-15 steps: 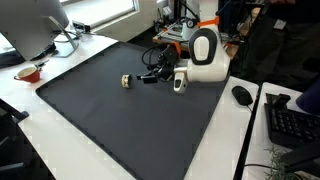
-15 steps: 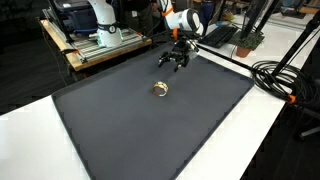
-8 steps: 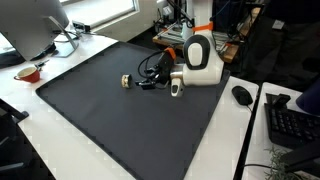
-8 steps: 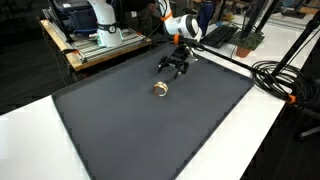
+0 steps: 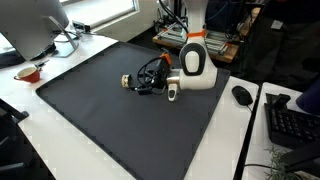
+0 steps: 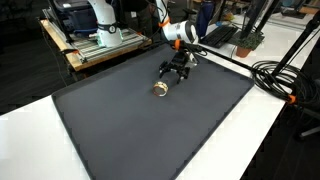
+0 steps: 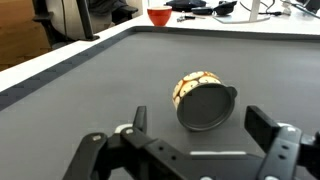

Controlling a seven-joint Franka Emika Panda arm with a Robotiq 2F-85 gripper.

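A small cup with a yellow-and-white patterned outside and a dark inside lies on its side on the black mat [image 7: 200,98]. It shows in both exterior views [image 5: 126,82] [image 6: 159,90]. My gripper [image 7: 195,135] is open and empty, its two black fingers spread wide just in front of the cup's mouth without touching it. In both exterior views the gripper [image 5: 146,82] [image 6: 169,76] hangs low over the mat, right beside the cup.
The black mat [image 5: 110,120] covers a white table. A red mug [image 5: 27,72] and a monitor with cables [image 5: 40,25] stand at one end. A keyboard [image 5: 290,122] and a mouse [image 5: 241,95] lie beyond the mat. A thick cable bundle [image 6: 280,80] runs along the table's edge.
The arm has moved across the mat towards the cup and lowered; the gripper now sits right beside it. The cup has not moved.
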